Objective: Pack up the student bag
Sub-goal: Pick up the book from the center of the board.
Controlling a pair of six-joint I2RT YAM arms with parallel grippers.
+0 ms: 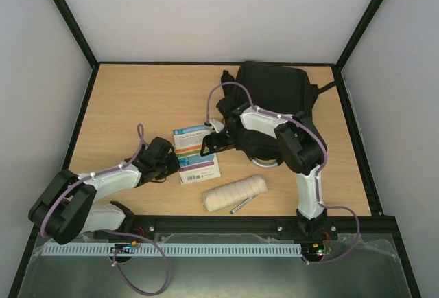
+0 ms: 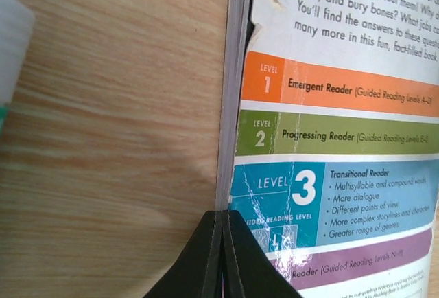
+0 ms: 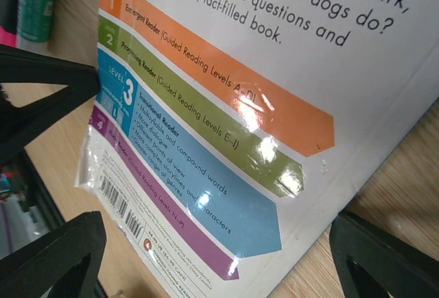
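Note:
A black student bag (image 1: pixel 274 88) lies at the back right of the table. A thin reader book (image 1: pixel 195 152), back cover up with orange, green, blue and purple level bands, lies in the middle. My left gripper (image 1: pixel 176 164) is shut, and in the left wrist view its tips (image 2: pixel 223 217) touch the book's page edge (image 2: pixel 230 106). I cannot tell whether it grips anything. My right gripper (image 1: pixel 210 143) is open and hovers over the book (image 3: pixel 226 106), with its fingers (image 3: pixel 55 257) spread wide on both sides of the lower cover and nothing held.
A rolled white cloth pouch (image 1: pixel 234 193) and a thin pen (image 1: pixel 240 206) lie near the front edge. A teal-labelled glue stick (image 3: pixel 34 3) and a pink marker lie beside the book. Grey walls enclose the table.

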